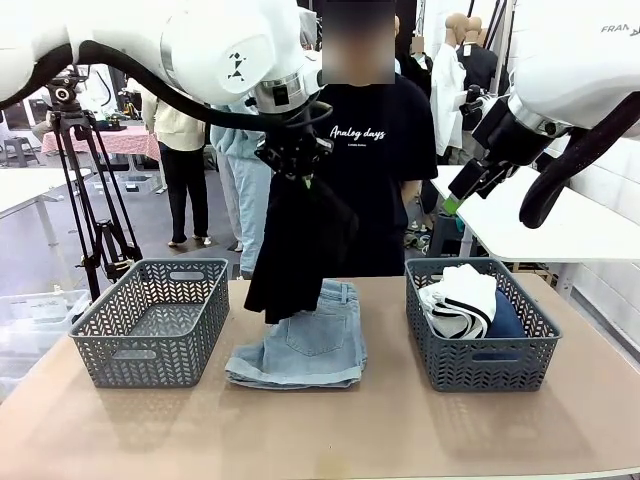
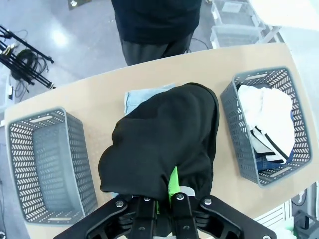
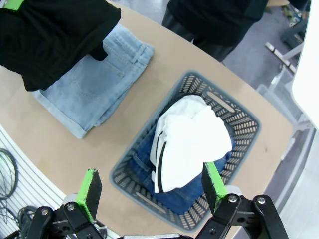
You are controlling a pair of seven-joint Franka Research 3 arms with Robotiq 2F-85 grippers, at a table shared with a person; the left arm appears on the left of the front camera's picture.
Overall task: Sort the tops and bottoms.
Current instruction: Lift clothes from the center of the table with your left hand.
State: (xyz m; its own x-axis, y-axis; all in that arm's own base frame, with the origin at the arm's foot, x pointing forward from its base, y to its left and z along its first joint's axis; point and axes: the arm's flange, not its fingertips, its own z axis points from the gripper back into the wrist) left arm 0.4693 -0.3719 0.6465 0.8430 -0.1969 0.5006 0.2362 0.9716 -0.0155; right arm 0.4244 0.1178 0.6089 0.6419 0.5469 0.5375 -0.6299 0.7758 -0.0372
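Note:
My left gripper [image 1: 296,168] is shut on the plain black top [image 1: 295,250], which hangs above the table's middle; in the left wrist view the black top [image 2: 164,139] bunches over the gripper [image 2: 167,198]. Beneath it the pale light-blue shorts [image 1: 300,350] lie flat on the table. The white striped top [image 1: 460,300] rests on the dark blue denim [image 1: 506,322] inside the right basket [image 1: 480,365]. My right gripper [image 3: 152,186] hovers open high over that basket, above the white top [image 3: 189,139] and dark denim [image 3: 142,154].
An empty grey basket [image 1: 150,345] stands at the table's left. A person in a black T-shirt [image 1: 385,150] stands at the far edge. A tripod [image 1: 95,200] is beyond the left corner and a white table [image 1: 560,225] at the right.

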